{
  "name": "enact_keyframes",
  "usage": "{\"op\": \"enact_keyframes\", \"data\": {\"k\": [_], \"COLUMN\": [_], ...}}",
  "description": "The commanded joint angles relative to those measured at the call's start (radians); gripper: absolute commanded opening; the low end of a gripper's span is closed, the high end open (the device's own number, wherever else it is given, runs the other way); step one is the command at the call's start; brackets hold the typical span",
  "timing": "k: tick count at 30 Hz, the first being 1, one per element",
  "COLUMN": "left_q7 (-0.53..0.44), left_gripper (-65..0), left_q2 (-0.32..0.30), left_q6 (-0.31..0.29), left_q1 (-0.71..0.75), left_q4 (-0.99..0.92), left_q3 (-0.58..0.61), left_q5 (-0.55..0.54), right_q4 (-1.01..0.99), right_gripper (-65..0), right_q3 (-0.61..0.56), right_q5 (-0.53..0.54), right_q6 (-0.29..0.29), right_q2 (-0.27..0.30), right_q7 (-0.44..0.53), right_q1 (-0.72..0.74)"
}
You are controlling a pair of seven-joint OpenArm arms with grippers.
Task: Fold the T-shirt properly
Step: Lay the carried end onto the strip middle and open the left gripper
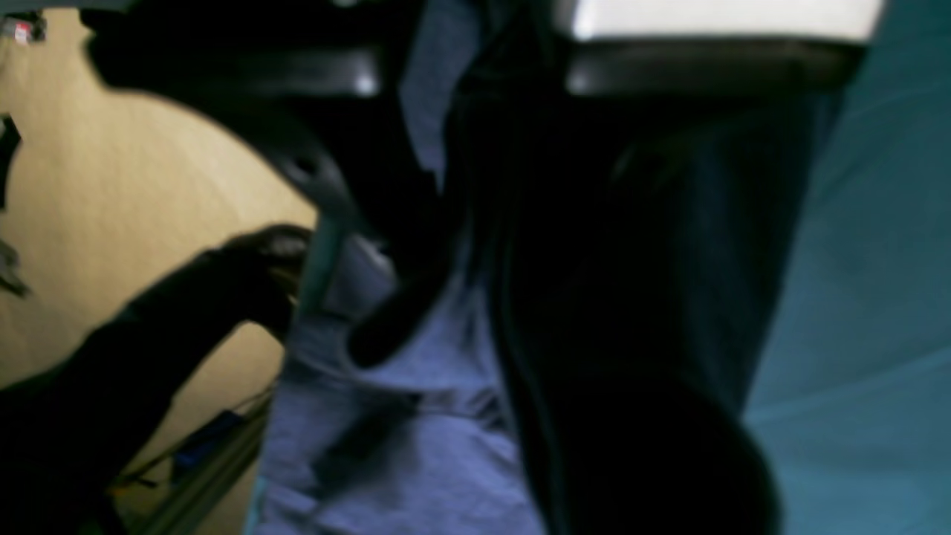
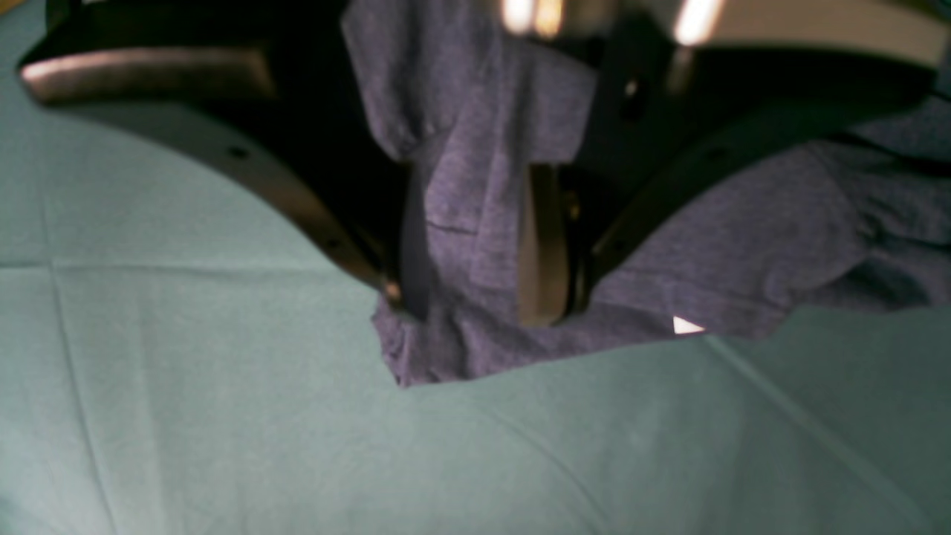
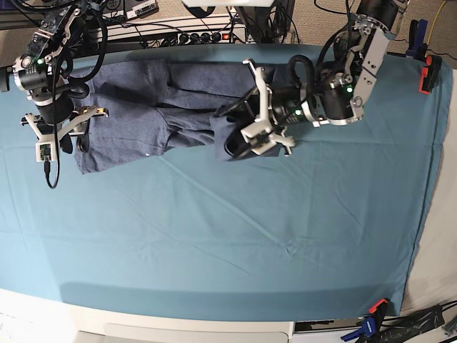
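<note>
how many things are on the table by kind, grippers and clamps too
T-shirt: 1
Teal table cloth: 1
Grippers: 2, the left gripper and the right gripper, only the left one shut on the T-shirt
Clamps at the cloth's edge: 2, one at the far corner and one at the near corner
Total: 6

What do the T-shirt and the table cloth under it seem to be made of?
T-shirt: probably a soft cotton-like knit, matt; heathered blue-grey flecks and limp folds where the left gripper pinches it.
Table cloth: likely thin woven fabric, matt teal, with sharp fold creases.
</note>
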Motion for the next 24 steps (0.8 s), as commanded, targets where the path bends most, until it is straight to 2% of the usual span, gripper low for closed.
{"op": "enact_keyframes", "data": {"k": [1, 9, 19, 23, 24], "left_q7": [-0.027, -0.029, -0.028, -0.026, -0.026], "left_gripper": [-65.0, -65.0, -65.0, -65.0, -60.3], "left_q2": [0.009, 0.046, 0.045, 0.046, 0.046], "left_q6": [-0.004, -0.004, -0.005, -0.060, -0.061], "left_q1": [-0.011, -0.011, -0.011, -0.011, -0.011], "left_q4": [0.010, 0.002, 0.002, 0.002, 0.002], "left_q3": [0.007, 0.055, 0.055, 0.055, 0.055], "left_q5": [-0.021, 0.012, 0.012, 0.012, 0.012], "right_q4": [0.020, 0.020, 0.020, 0.020, 0.020], "right_gripper": [-43.5, -43.5, -43.5, -43.5, -43.5], "right_q3": [0.005, 0.005, 0.005, 0.005, 0.005], "right_q5": [0.011, 0.011, 0.011, 0.011, 0.011], "right_q6": [-0.005, -0.005, -0.005, -0.005, -0.005], "right_q2": [0.011, 0.011, 0.011, 0.011, 0.011], "right_q7": [0.019, 0.017, 0.018, 0.018, 0.018], "right_q1": [0.006, 0.006, 0.006, 0.006, 0.006]}}
